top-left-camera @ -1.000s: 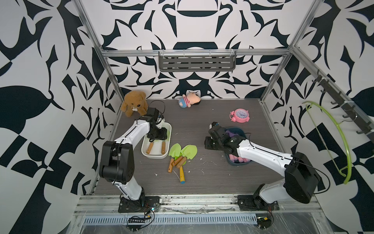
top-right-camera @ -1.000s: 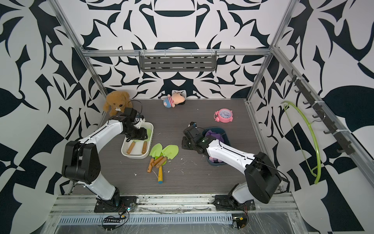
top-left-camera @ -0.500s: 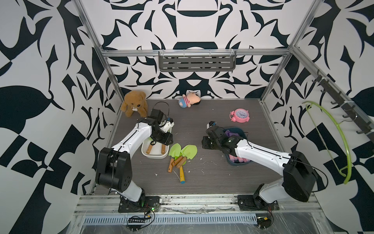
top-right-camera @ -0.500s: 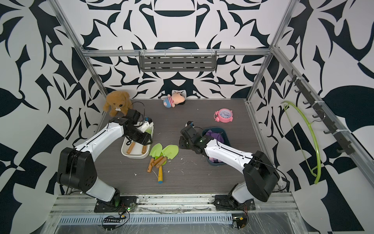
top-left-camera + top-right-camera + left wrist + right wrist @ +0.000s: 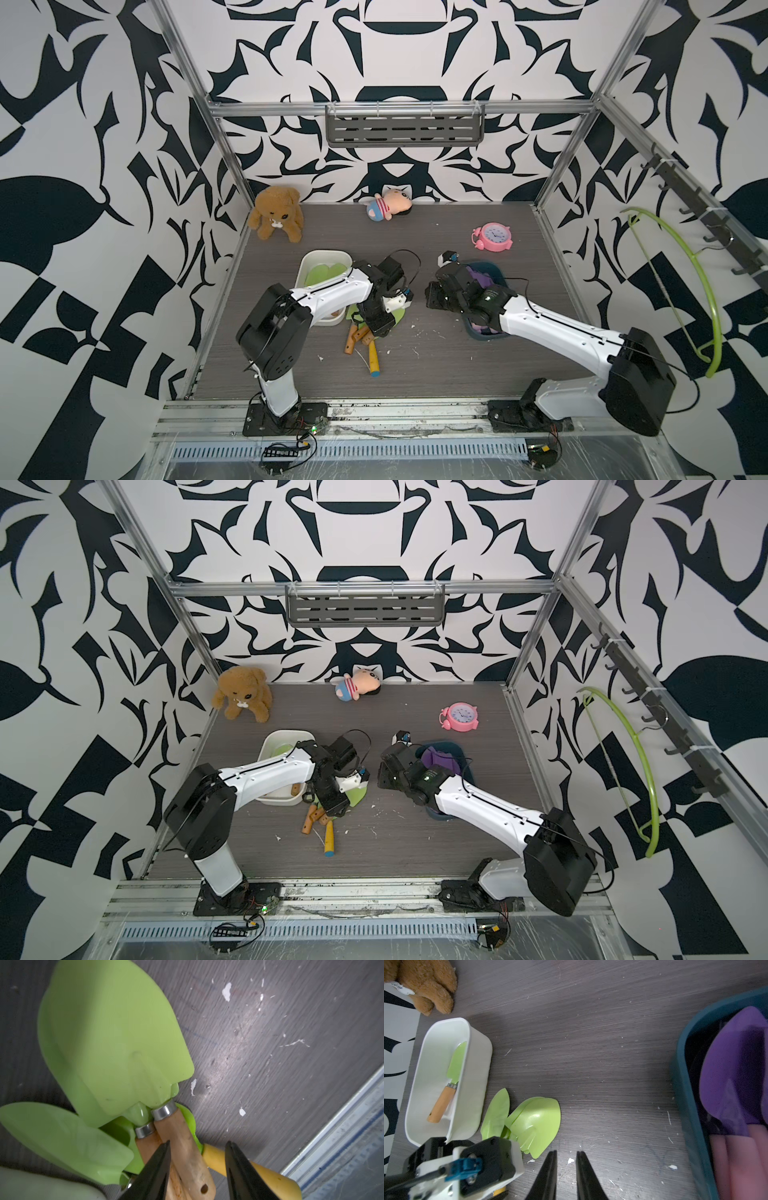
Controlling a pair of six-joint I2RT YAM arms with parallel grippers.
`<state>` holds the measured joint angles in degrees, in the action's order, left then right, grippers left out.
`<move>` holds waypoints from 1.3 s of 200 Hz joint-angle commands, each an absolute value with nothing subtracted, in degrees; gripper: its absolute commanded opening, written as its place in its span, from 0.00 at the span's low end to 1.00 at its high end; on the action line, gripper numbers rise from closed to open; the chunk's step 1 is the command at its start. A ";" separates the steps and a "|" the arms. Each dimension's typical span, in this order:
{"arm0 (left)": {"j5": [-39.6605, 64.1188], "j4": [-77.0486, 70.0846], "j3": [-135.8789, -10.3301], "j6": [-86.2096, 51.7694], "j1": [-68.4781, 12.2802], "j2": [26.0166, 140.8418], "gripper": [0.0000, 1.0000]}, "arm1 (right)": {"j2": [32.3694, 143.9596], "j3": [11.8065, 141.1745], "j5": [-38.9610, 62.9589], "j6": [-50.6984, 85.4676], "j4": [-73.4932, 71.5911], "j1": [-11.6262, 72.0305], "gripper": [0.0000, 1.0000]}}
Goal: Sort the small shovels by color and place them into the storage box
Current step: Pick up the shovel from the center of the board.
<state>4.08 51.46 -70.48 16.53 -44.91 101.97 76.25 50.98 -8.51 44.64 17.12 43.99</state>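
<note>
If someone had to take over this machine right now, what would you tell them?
Left gripper: open, jaws astride a brown handle in the green pile on the floor; not gripped yet.
Right gripper: jaws slightly apart, empty, beside the blue box.
Done: purple shovels in the blue box; some green ones in the white box.
To do: move the pile, yellow-handled one included, into the white box.

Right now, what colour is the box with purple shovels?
Dark teal box, best in right wrist view.

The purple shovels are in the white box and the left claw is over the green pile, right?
No: the purple shovels lie in the dark teal box, as the right wrist view shows. The left claw is over the green pile.
</note>
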 commanded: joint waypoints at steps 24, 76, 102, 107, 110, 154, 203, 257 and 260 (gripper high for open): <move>-1.51 51.87 -71.78 16.04 -45.79 105.24 0.45 | 73.65 49.85 -12.38 44.91 18.15 44.21 0.22; -2.02 51.72 -73.02 15.12 -46.03 107.72 0.43 | 72.86 49.62 -13.07 44.51 18.63 44.21 0.22; -2.44 51.68 -73.19 14.87 -46.40 108.39 0.37 | 72.38 49.43 -13.44 44.56 18.81 44.21 0.22; -2.69 51.62 -73.21 14.70 -46.45 108.28 0.36 | 72.38 49.37 -13.48 44.54 18.88 44.21 0.22; -2.83 51.47 -73.20 14.68 -46.46 108.20 0.35 | 72.35 49.38 -13.53 44.55 18.89 44.21 0.22; -2.41 51.46 -73.67 14.33 -46.49 106.17 0.25 | 72.16 49.65 -13.97 44.48 19.07 44.21 0.22; 0.26 50.97 -72.99 13.80 -45.92 100.13 0.02 | 71.72 49.58 -12.97 45.48 15.98 44.21 0.22; 9.45 49.07 -71.64 9.58 -36.79 93.91 0.00 | 74.95 48.68 -5.91 47.60 1.93 44.21 0.26; 9.78 49.03 -71.59 9.39 -36.29 93.63 0.00 | 75.21 48.77 -5.51 47.69 1.17 44.21 0.26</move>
